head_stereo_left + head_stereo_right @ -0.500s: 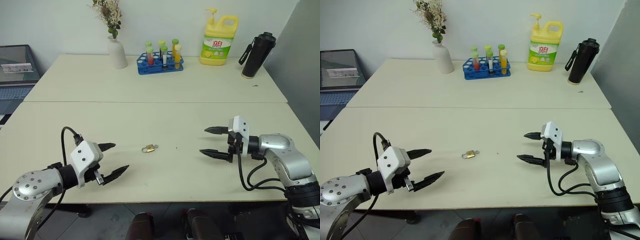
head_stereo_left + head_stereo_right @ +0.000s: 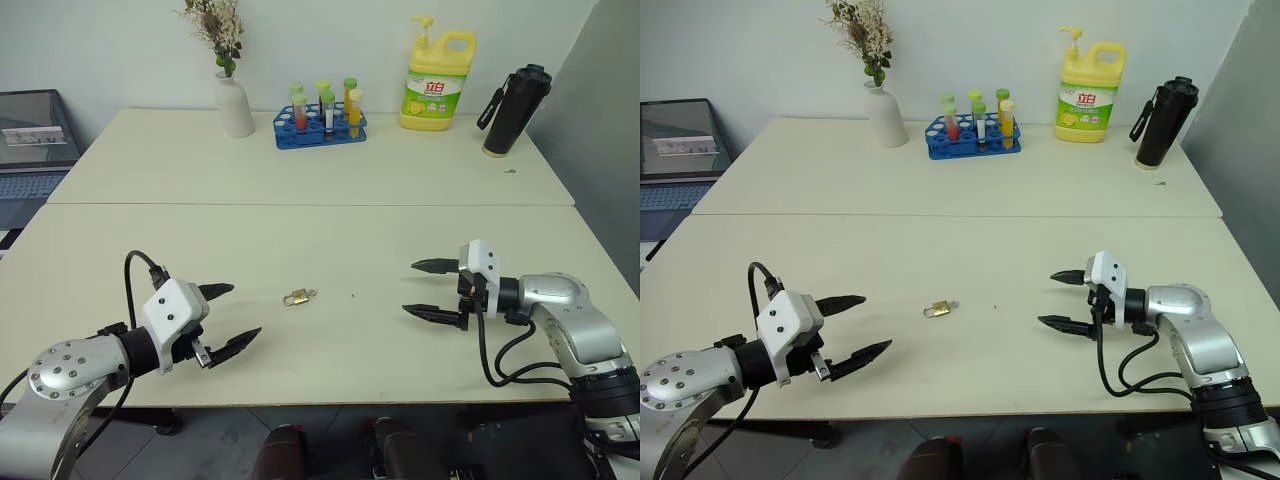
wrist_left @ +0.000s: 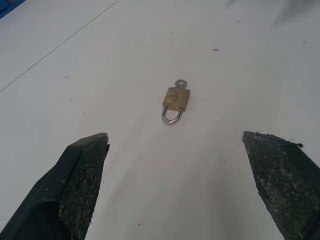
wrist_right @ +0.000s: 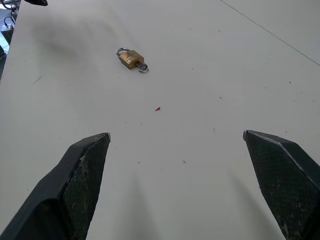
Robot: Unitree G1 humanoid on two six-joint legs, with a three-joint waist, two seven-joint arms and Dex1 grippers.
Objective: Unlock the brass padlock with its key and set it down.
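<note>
From the head views, the brass padlock (image 2: 297, 297) lay flat on the near half of the cream table (image 2: 330, 240), with bare surface on every side and the near edge not far in front of it; the vase (image 2: 235, 104), test-tube rack (image 2: 321, 125), soap bottle (image 2: 436, 85) and black flask (image 2: 514, 110) stood well apart along the far edge. The left gripper (image 2: 228, 316) hovered near-left of the lock, fingers spread wide and holding nothing, pointing right; the right gripper (image 2: 420, 288) hovered to its right, equally wide and empty, pointing left. In the left wrist view the padlock sat between the parted fingers (image 3: 80, 185), the key (image 3: 180, 83) in its base. The right wrist view showed the lock with clear table before it
</note>
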